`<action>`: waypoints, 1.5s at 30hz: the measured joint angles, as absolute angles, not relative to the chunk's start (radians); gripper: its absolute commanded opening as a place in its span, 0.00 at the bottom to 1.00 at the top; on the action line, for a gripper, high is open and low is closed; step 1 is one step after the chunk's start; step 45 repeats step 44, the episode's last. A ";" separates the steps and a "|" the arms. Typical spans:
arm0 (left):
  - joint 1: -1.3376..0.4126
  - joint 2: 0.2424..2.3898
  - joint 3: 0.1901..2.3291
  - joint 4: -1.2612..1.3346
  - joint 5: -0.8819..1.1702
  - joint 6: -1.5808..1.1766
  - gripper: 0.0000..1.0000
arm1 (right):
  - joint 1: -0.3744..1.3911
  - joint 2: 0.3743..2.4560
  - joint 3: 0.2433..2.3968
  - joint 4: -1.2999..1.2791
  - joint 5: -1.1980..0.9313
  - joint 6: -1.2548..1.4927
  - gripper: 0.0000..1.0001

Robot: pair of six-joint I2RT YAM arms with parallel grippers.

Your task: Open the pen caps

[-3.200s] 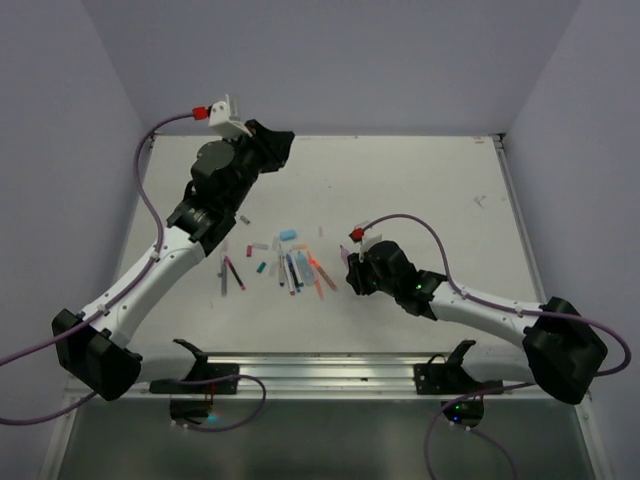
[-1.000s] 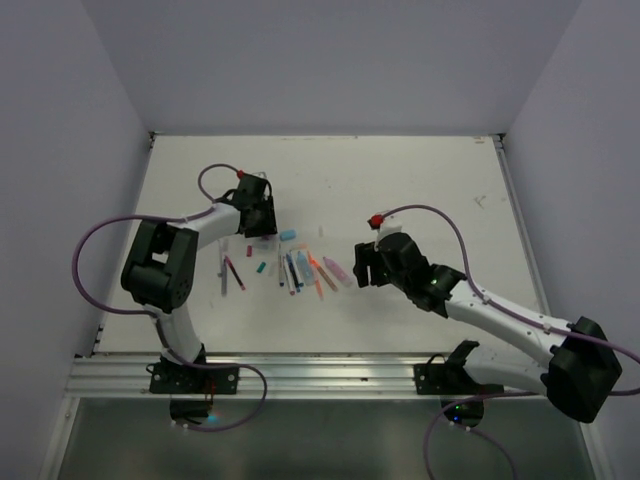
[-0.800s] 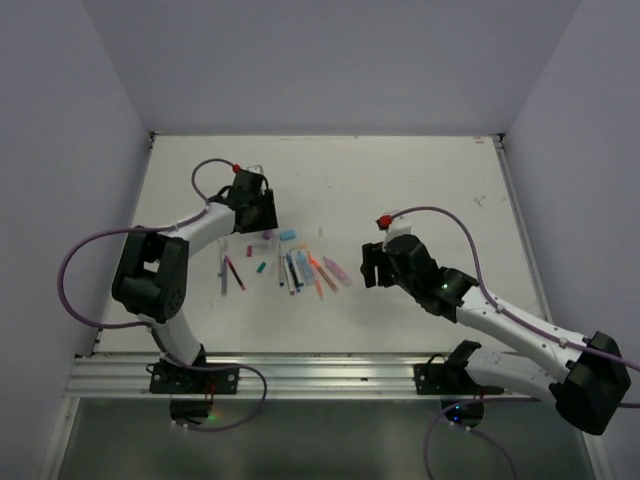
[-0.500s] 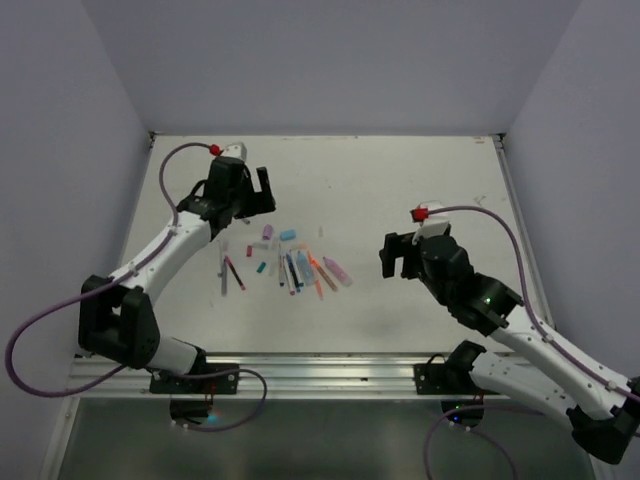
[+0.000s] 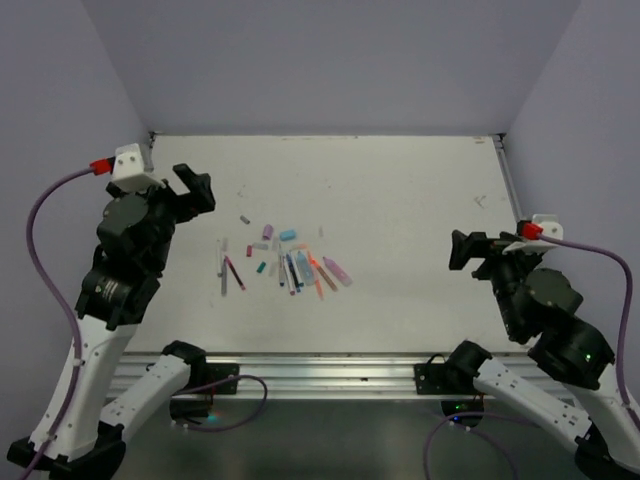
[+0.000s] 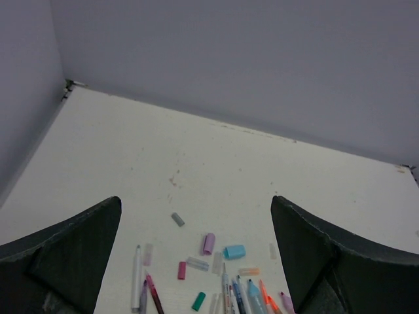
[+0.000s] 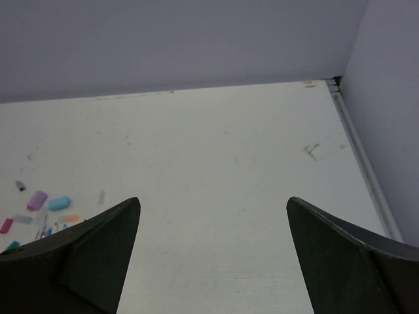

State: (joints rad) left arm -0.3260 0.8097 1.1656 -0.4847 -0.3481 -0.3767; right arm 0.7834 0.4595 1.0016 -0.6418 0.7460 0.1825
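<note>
No legible writing in any view.
The pens (image 5: 290, 270) and pen caps (image 5: 287, 235) are too small for any print on them to be made out. The white table (image 5: 400, 190), the walls (image 5: 330, 60), the left arm (image 5: 125, 250) and the right arm (image 5: 545, 300) carry no readable label, brand or number — the dark scuff (image 7: 313, 150) on the table forms no letter.

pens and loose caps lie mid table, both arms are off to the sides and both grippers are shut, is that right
Not quite: both grippers are open, not shut. The left wrist view shows the left gripper spread wide with nothing in it, and the right wrist view shows the same for the right gripper. The rest holds.
</note>
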 measured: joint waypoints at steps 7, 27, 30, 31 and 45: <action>-0.324 0.583 1.174 -0.507 -0.488 -0.299 1.00 | 0.783 0.299 1.018 -0.670 0.847 0.098 0.98; -0.323 0.418 1.171 -0.510 -0.682 -0.231 1.00 | 0.783 0.209 1.070 -0.672 0.907 -0.019 0.98; -0.323 0.427 1.164 -0.511 -0.682 -0.225 1.00 | 0.783 0.209 1.069 -0.672 0.904 -0.023 0.98; -0.323 0.430 1.163 -0.511 -0.682 -0.225 1.00 | 0.783 0.210 1.069 -0.672 0.904 -0.026 0.99; -0.323 0.459 1.148 -0.514 -0.680 -0.225 1.00 | 0.783 0.216 1.054 -0.665 0.899 -0.045 0.99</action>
